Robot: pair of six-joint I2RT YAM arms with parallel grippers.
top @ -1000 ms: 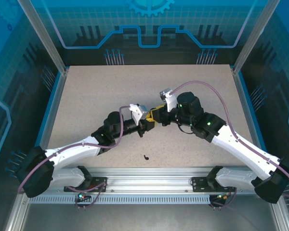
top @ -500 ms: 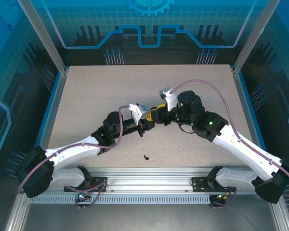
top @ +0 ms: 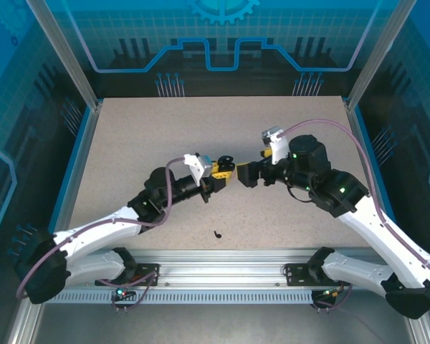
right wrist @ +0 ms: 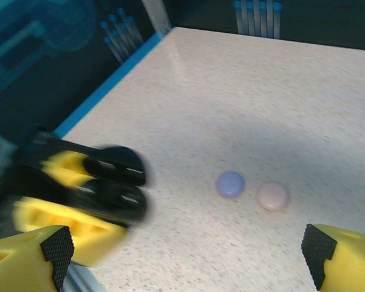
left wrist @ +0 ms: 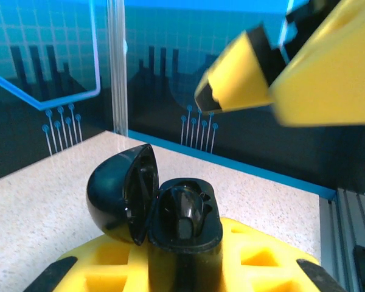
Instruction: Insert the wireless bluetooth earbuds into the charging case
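Right gripper (top: pixel 244 174) back; open black case (left wrist: pixel 184 234)

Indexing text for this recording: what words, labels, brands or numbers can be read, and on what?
No readable text.
The black charging case carries no visible marking; the lavender case and the pink case are blurred and look plain; the back wall shows only line patterns and a gear shape.

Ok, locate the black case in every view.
Top external: case at mid-table, raised off the surface.
Left wrist: bottom centre, lid open to the left.
Right wrist: left side, blurred.
Shared landmark: the speckled table under it.
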